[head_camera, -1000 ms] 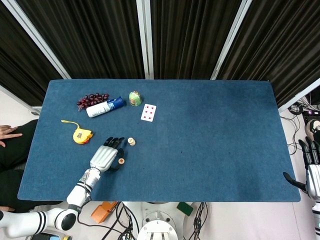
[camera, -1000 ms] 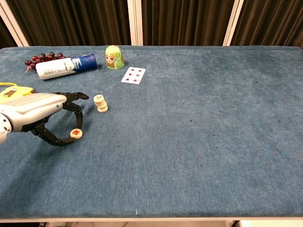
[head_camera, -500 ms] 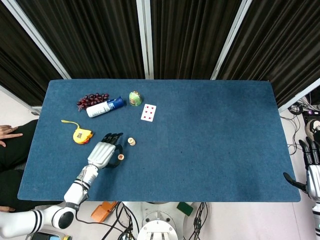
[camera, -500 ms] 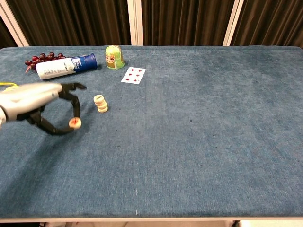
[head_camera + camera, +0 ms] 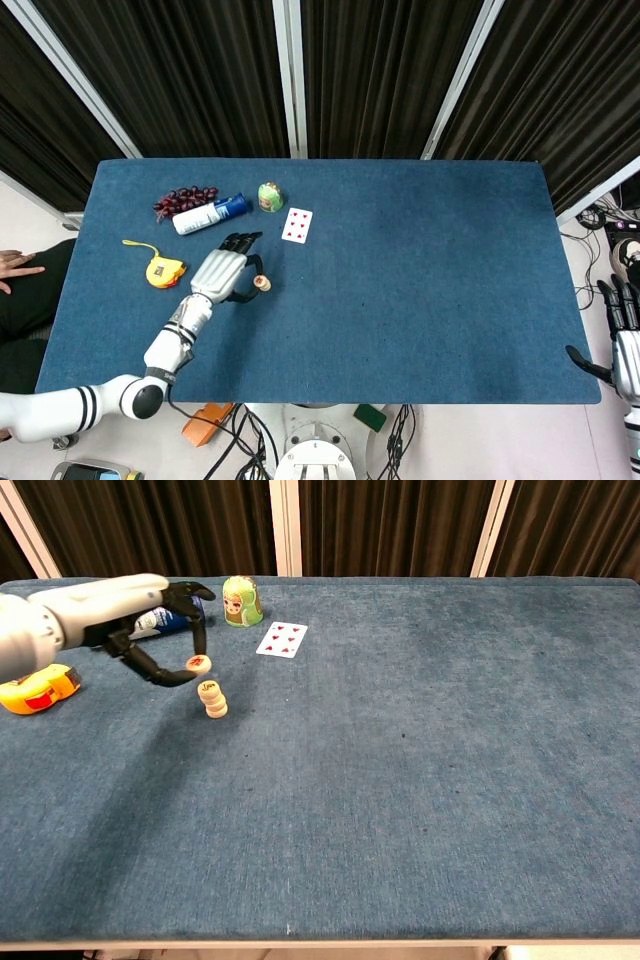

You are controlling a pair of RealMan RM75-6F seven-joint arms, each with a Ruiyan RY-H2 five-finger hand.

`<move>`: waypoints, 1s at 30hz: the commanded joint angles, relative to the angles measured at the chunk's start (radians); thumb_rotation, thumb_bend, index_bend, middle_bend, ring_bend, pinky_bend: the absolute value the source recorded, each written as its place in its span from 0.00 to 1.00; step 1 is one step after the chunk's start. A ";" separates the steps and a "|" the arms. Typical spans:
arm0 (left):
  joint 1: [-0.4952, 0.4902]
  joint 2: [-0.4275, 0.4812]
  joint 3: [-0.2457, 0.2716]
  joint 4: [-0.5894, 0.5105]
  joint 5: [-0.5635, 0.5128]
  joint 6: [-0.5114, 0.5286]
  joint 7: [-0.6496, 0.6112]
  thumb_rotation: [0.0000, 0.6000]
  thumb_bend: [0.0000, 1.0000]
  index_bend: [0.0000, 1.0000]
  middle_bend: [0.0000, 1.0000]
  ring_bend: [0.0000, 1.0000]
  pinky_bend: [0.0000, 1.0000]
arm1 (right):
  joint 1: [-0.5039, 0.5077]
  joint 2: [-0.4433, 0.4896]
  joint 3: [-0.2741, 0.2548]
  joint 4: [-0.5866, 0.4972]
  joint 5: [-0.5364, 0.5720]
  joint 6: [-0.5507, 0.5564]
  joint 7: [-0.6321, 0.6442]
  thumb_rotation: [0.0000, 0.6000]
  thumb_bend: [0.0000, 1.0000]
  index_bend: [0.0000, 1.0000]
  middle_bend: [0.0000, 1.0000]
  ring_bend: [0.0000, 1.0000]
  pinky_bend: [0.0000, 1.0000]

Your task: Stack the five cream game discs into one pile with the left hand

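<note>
Left hand [image 5: 150,620] holds one round cream game disc with a red mark [image 5: 198,663] pinched between thumb and a fingertip; the other dark fingers [image 5: 192,592] stretch out beyond it, side by side. The held disc is off the cloth, just above and slightly to the left of the pile of cream game discs [image 5: 211,700], not touching it in the chest view. In the head view the left hand [image 5: 222,274] has its fingertips right at the pile [image 5: 260,284]; the held disc is too small to separate from the pile there. Exact count of discs in the pile can't be told.

Behind the fingers: white spray bottle with blue cap [image 5: 209,214], lying on its side, mostly hidden by the hand in the chest view. Bunch of dark red grapes [image 5: 183,198] sits just past the bottle. Small green nesting doll [image 5: 240,601] stands upright beyond the fingertips, to their right. Red-pip playing card [image 5: 281,639] lies flat further right of the fingertips, apart from the pile. Yellow tape measure [image 5: 34,689] sits on the wrist side, left of the hand. All on the blue cloth-covered table [image 5: 420,780].

Right hand [image 5: 622,340] is off the table's far right edge, well apart from everything, fingers extended and separated, holding nothing.
</note>
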 commanded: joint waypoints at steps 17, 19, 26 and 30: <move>-0.097 -0.050 0.015 0.068 -0.191 -0.026 0.118 1.00 0.35 0.49 0.00 0.00 0.00 | 0.002 -0.006 0.002 0.023 0.011 -0.012 0.021 1.00 0.24 0.00 0.04 0.00 0.00; -0.099 -0.048 0.019 0.066 -0.192 -0.023 0.119 1.00 0.35 0.49 0.00 0.00 0.00 | 0.003 -0.007 0.002 0.024 0.012 -0.014 0.022 1.00 0.24 0.00 0.04 0.00 0.00; -0.104 -0.045 0.030 0.064 -0.203 -0.016 0.118 1.00 0.34 0.48 0.00 0.00 0.00 | 0.003 -0.007 0.003 0.027 0.012 -0.013 0.023 1.00 0.24 0.00 0.04 0.00 0.00; -0.108 -0.047 0.034 0.067 -0.206 -0.014 0.116 1.00 0.34 0.47 0.00 0.00 0.00 | 0.002 -0.007 0.003 0.028 0.013 -0.014 0.024 1.00 0.24 0.00 0.04 0.00 0.00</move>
